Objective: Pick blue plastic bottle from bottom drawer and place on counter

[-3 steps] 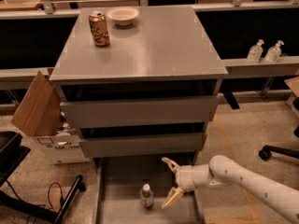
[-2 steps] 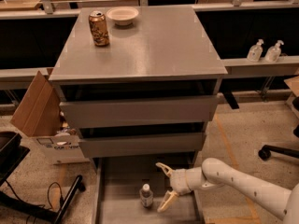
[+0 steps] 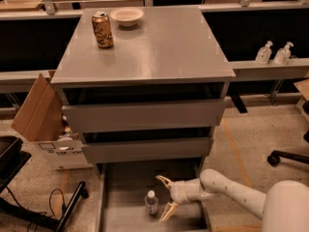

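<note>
Hovering gripper (image 3: 163,198): low over the right half of the bottom drawer (image 3: 124,191), jaws spread wide and holding nothing, the white arm coming in from the right.
Blue plastic bottle (image 3: 151,203): upright on the drawer floor toward its near end, about midway between the left and right walls, white cap up, just left of the open jaws.
Bottom drawer: pulled out toward the camera, flat grey floor showing.
Upper drawers (image 3: 145,115): two grey fronts stacked above it.
Cardboard box (image 3: 41,115): on the floor beside the cabinet's left edge.
Counter surface (image 3: 159,47): grey, slightly glossy.
Can (image 3: 102,29): upright near the far left corner.
Bowl (image 3: 127,16): at the far edge, just right of the can, apart from it.
</note>
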